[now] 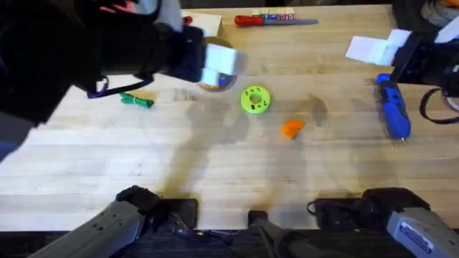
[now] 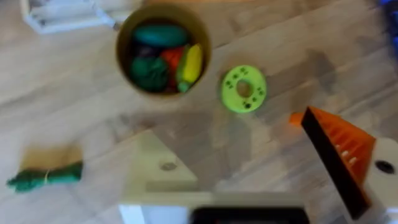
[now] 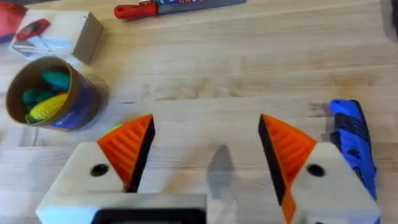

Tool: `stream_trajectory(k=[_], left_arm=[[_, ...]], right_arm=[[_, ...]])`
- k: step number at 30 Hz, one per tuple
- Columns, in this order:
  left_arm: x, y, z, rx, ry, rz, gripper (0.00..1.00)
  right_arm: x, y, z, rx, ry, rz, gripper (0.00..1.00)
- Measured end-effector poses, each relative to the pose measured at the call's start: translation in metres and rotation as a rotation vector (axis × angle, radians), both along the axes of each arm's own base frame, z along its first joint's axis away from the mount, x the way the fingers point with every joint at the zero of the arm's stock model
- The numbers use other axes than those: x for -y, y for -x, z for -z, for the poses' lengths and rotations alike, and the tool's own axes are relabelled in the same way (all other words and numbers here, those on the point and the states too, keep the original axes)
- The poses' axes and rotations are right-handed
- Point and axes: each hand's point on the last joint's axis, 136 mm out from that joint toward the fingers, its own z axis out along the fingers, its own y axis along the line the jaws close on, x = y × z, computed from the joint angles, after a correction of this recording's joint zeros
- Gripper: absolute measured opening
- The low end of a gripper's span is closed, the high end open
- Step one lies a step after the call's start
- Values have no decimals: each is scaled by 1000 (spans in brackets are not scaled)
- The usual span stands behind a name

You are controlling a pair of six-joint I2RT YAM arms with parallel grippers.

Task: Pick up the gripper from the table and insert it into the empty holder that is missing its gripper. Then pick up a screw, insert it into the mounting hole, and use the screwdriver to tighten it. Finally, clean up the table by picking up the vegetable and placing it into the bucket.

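Right gripper [image 3: 205, 152] spread wide over bare wood table [image 3: 249, 68], nothing between its two orange ribbed pads [image 3: 127, 146] on white blocks. Blue screwdriver [image 3: 353, 146] lies just beside the outer side of one finger. Bucket [image 3: 53, 93] sits ahead past the other finger, toy vegetables inside, green and yellow. White box [image 3: 59, 34] just behind the bucket. Red-handled file [image 3: 155, 8] far ahead, well apart from the gripper.
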Motion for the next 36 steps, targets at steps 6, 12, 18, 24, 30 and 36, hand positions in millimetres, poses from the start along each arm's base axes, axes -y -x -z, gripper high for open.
stream_trajectory(k=[6, 12, 18, 24, 30, 36], left_arm=[[61, 8, -32, 156, 71, 195, 988], [66, 23, -20, 104, 44, 237, 988], [64, 21, -19, 108, 34, 225, 987], [67, 5, -17, 193, 51, 192, 988], [52, 24, 5, 314, 113, 182, 987], [29, 52, 17, 481, 206, 167, 988]], right_arm=[[0, 0, 0, 0, 0, 0, 991], [0, 0, 0, 0, 0, 0, 992], [0, 0, 0, 0, 0, 0, 991], [0, 0, 0, 0, 0, 0, 992], [0, 0, 0, 0, 0, 0, 991], [0, 0, 0, -1, 0, 0, 991]])
